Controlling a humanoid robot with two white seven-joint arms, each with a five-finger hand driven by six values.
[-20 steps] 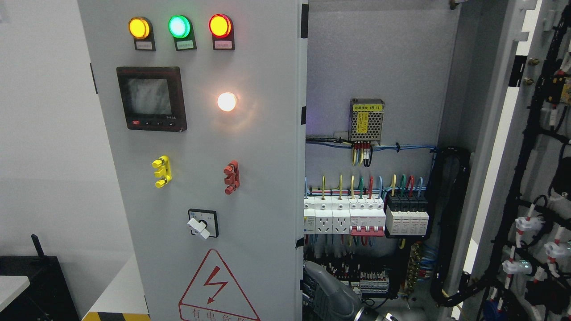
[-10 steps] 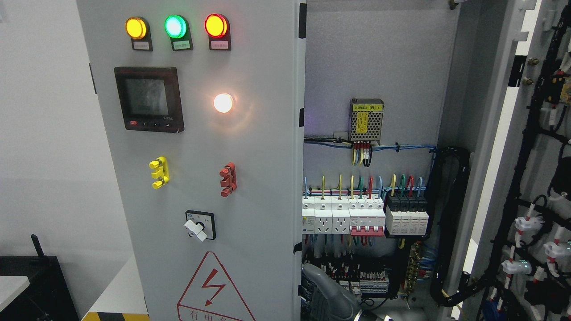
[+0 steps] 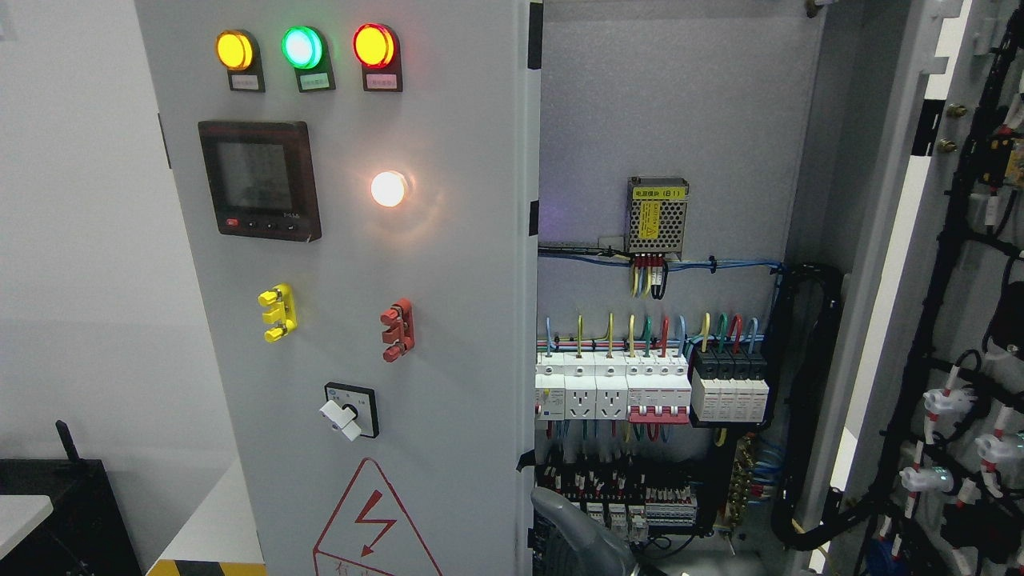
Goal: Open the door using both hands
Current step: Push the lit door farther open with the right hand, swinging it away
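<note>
1. At the far left a black box [image 3: 56, 512] stands low against the white wall, with a white tabletop [image 3: 20, 512] corner just in front of it.
2. The left door [image 3: 360, 320] of the electrical cabinet fills the left-centre, swung partly open so its right edge stands in front of the cabinet interior.
3. On that door, top row: amber [image 3: 234, 50], green [image 3: 302, 47] and red [image 3: 374, 45] lamps, all lit; below them a dark meter display [image 3: 259, 180] and a glowing white lamp [image 3: 389, 189].
4. Lower down sit a yellow handle [image 3: 276, 313], a red handle [image 3: 397, 330], a rotary switch [image 3: 349, 410] and a red lightning warning triangle [image 3: 372, 524].
5. At the bottom edge, just right of the door's edge, a grey robot arm part [image 3: 580, 540] shows; which arm it is, and whether its hand is released or clenched, cannot be told.
6. Inside the cabinet: a mesh-covered power supply [image 3: 658, 214], a row of white breakers and sockets [image 3: 612, 388] with coloured wires above, black breakers [image 3: 730, 384] beside them.
7. At the far right the right door [image 3: 960, 280] stands wide open, its inner face carrying black cable looms.
</note>
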